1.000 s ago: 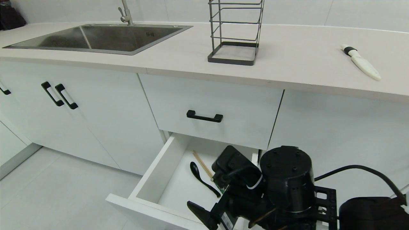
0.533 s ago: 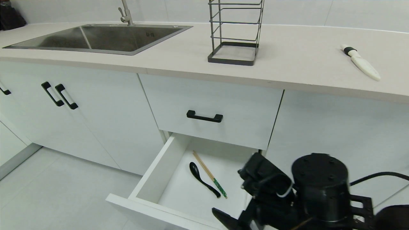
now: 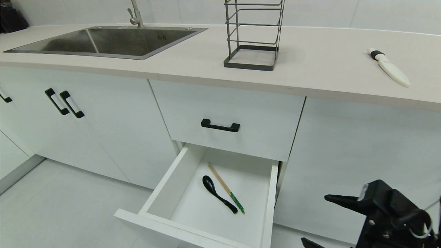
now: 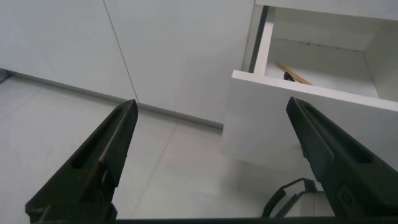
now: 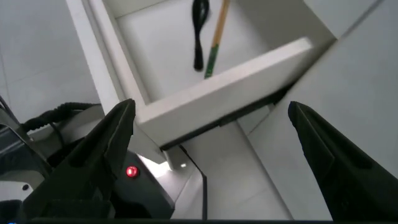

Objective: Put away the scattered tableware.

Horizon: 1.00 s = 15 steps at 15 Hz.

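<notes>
Kitchen, mid-tidy: the black spoon [image 3: 220,196] and the chopsticks [image 3: 225,187] lie side by side in the open drawer [image 3: 172,186]. A white knife [image 3: 388,67] lies on the counter [image 3: 327,58], above and well right of the drawer. Your right gripper [image 3: 315,219] hangs low just right of the drawer, fingers spread and empty. The left gripper [image 4: 211,104], off the drawer's left corner, is likewise spread. Judged from this, the knife is next, which means a reach up to the counter and a grip across its handle.
</notes>
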### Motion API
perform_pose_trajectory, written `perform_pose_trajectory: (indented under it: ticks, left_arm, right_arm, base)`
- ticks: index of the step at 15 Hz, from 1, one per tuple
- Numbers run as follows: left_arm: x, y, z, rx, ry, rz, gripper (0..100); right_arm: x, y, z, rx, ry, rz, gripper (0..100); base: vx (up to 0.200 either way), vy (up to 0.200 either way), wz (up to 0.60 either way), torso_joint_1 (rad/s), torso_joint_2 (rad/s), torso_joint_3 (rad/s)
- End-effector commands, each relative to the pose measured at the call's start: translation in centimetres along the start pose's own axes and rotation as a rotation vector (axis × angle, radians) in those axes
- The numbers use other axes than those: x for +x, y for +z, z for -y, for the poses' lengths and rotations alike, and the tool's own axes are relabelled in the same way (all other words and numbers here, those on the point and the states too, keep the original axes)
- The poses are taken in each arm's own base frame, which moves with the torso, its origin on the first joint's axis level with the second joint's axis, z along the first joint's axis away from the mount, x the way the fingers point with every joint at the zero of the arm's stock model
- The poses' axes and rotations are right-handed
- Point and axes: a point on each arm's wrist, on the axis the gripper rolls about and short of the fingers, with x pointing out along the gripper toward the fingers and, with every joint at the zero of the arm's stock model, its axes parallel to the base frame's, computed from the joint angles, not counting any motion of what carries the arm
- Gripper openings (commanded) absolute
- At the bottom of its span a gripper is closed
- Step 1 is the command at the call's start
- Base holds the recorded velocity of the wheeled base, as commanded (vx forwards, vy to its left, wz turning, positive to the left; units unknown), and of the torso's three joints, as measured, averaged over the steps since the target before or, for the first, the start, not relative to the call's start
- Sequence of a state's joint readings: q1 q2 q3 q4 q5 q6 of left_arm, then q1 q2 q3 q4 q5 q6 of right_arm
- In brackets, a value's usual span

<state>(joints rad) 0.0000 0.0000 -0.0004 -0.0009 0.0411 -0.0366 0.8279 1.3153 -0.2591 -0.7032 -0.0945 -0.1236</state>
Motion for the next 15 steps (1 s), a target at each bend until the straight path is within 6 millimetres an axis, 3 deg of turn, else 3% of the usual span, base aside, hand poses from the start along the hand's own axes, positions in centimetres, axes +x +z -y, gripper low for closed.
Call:
perform_pose_trajectory:
  ticks: [1, 5, 9, 11, 13, 15]
  left_arm:
    - [0.0, 0.0, 0.0, -0.002, 0.0, 0.002, 100]
    - [0.0, 0.0, 0.0, -0.003, 0.002, 0.002, 100]
    - [0.0, 0.2, 0.1, 0.013, -0.037, 0.018, 100]
    - [-1.0, 5.9, 0.6, 0.06, -0.195, 0.274, 100]
    - [-0.4, 11.8, 0.9, 0.032, -0.261, 0.284, 100]
    - [0.9, 14.0, 1.1, 0.017, -0.327, 0.249, 100]
  right_arm:
    - [-4.6, -1.3, 1.8, 0.045, -0.13, 0.068, 100]
    - [-10.8, -2.2, 3.4, 0.119, -0.422, 0.211, 100]
    - [-14.8, -4.7, 2.1, 0.161, -0.677, 0.33, 100]
    - [-16.2, -5.5, 1.0, 0.204, -0.836, 0.401, 100]
    - [-16.6, -7.1, -0.3, 0.19, -0.807, 0.418, 100]
    - [-16.6, -9.2, -1.3, 0.182, -0.81, 0.437, 100]
  base:
    - [0.0, 0.0, 0.0, 0.0, 0.0, 0.0]
    - [0.0, 0.0, 0.0, 0.0, 0.0, 0.0]
    - [0.0, 0.0, 0.0, 0.0, 0.0, 0.0]
    - [0.0, 0.0, 0.0, 0.0, 0.0, 0.0]
    - [0.0, 0.0, 0.0, 0.0, 0.0, 0.0]
    - [0.0, 0.0, 0.0, 0.0, 0.0, 0.0]
